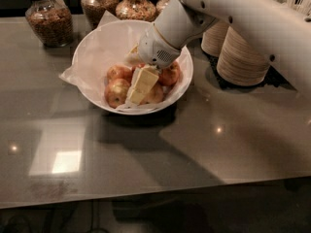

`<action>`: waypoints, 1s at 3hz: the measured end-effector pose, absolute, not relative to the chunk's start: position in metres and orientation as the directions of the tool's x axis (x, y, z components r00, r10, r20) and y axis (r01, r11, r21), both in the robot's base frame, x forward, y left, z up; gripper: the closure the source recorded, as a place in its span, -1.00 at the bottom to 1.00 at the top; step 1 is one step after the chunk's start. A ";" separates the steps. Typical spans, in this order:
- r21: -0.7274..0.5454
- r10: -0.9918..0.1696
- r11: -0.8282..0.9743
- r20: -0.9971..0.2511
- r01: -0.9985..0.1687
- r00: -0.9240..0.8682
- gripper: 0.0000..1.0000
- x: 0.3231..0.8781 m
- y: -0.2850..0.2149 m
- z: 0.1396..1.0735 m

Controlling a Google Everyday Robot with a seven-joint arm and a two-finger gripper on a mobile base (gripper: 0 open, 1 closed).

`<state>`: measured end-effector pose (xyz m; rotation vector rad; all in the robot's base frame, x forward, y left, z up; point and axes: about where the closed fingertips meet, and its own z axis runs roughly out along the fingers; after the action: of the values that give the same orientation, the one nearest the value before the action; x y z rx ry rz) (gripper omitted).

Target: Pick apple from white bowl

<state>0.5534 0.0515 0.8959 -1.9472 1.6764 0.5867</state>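
Observation:
The white bowl (99,45), wide and lined with crinkled white paper, stands on the grey table toward the back middle. Several reddish-yellow apples lie in it: one at the front left (116,92), one behind it (119,72), one at the right (171,74) and one partly hidden under the gripper (155,96). My gripper (140,86), cream-coloured on a white arm coming in from the upper right, reaches down into the bowl among the apples, over the middle of the pile. What it touches is hidden by the gripper itself.
Glass jars of brown food stand behind the bowl at the back left (48,19) and back middle (99,4). Stacks of tan paper bowls (245,57) stand right of the bowl, under the arm. The table's front edge (146,198) runs across the bottom.

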 end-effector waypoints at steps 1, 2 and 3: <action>-0.093 -0.773 -0.116 -0.617 -0.989 0.149 -0.55 0.553 0.052 0.896; -0.093 -0.773 -0.116 -0.617 -0.989 0.149 -0.98 0.553 0.052 0.896; -0.092 -0.767 -0.129 -0.622 -0.987 0.158 -1.00 0.555 0.070 0.894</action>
<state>0.5547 0.0696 0.8939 -1.9553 1.6611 0.5990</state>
